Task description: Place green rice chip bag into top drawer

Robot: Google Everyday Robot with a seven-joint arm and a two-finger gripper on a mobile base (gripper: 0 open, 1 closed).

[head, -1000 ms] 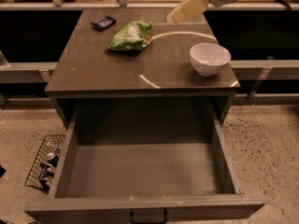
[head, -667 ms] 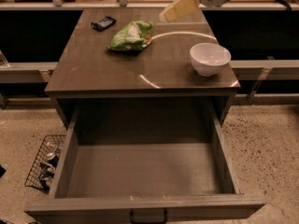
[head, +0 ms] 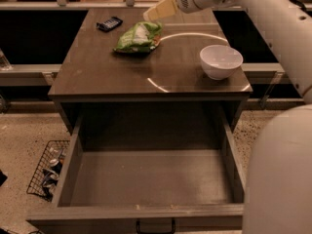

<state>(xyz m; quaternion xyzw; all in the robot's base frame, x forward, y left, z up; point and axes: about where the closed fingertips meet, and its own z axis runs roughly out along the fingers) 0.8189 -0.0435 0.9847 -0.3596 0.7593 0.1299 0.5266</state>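
- The bag [head: 139, 37] lies flat on the table [head: 97, 77], toward the back and left of centre. It is crumpled and rests on its broad face, so little of it stands up from the surface to take hold of.
- The gripper [head: 158, 9] hangs just above and behind the bag's right end, tilted down toward it and not touching it. Whether it is spread or closed cannot be told from this view. It holds nothing.
- The arm [head: 263, 18] reaches in from the right front. This leaves the table front and the drawer mouth unobstructed.
- The snack bar lies near the bag, at the back left corner, apart from it. A descent onto the bag's right half would keep clear of it.
- The bowl [head: 221, 61] stands upright near the right edge, well apart from the bag. It sits close to the likely path of the arm toward the drawer.
- The drawer [head: 151, 179] is pulled fully out below the table front, handle [head: 155, 226] toward the camera. It holds nothing, so the bag can be released anywhere over its floor.
- A basket [head: 46, 169] stands on the floor left of the drawer and takes no part.
- Judged step: approach to grasp. Lift and transfer are not yet done.
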